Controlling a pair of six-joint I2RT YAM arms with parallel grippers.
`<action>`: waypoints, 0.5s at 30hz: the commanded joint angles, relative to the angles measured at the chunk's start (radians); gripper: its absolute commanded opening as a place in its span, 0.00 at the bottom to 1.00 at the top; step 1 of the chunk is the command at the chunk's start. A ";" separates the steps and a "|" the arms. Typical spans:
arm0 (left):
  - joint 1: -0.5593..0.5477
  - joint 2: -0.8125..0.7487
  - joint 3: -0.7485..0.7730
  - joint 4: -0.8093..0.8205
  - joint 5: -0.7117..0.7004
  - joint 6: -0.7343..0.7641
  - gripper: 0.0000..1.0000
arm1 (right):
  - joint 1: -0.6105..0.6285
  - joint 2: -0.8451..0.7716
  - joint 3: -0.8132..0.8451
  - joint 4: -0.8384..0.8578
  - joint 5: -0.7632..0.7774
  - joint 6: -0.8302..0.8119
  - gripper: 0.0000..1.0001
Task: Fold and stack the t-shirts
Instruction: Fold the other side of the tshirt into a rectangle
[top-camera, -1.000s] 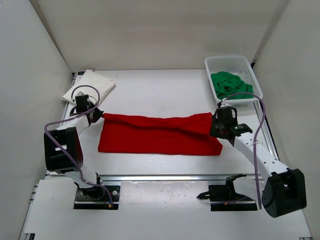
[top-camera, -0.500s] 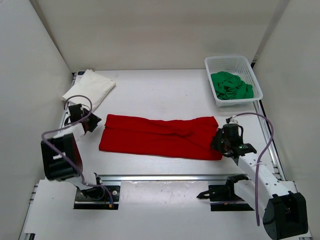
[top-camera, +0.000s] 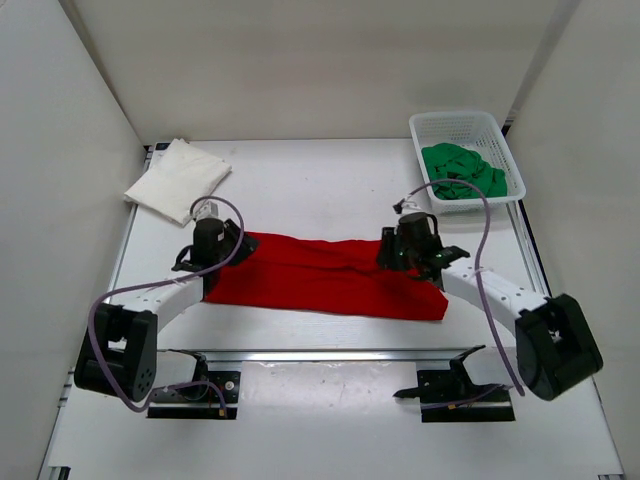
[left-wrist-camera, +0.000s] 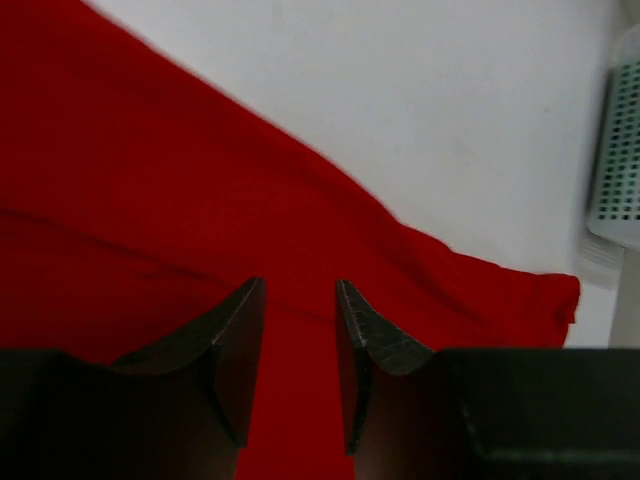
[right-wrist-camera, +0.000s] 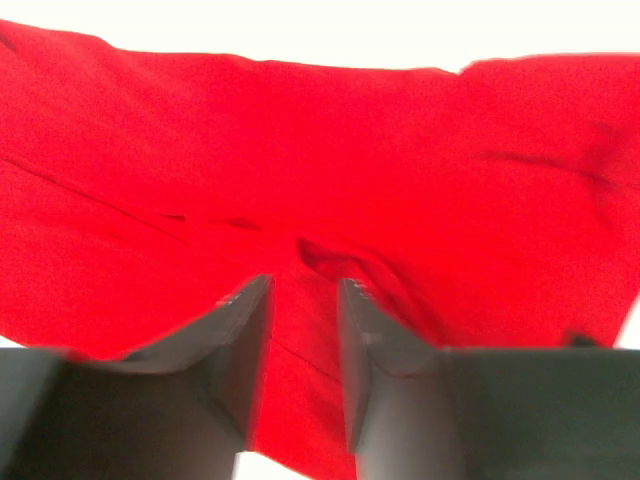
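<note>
White bench under white walls: at its far left corner lies the folded white t-shirt (top-camera: 178, 178). Next, the left end effector (left-wrist-camera: 300, 292) hangs spread over the left end of the red t-shirt (top-camera: 320, 275), a long folded band across the middle; nothing sits between its fingers. Right of centre, the right end effector (right-wrist-camera: 303, 288) stands narrowly parted above a wrinkle, also empty. Closing there could catch only the top layer or bunched cloth, and uneven pulls would skew the fold. Far right, the green t-shirt (top-camera: 462, 172) lies in the basket (top-camera: 455, 122).
</note>
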 joint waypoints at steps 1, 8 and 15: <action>0.029 -0.010 -0.070 0.062 -0.048 -0.038 0.44 | 0.026 0.073 0.063 0.108 0.003 -0.072 0.39; -0.012 -0.020 -0.149 0.107 -0.036 -0.038 0.42 | 0.038 0.213 0.118 0.118 0.008 -0.088 0.48; -0.034 -0.016 -0.213 0.159 -0.016 -0.053 0.41 | 0.061 0.222 0.094 0.089 0.068 -0.068 0.09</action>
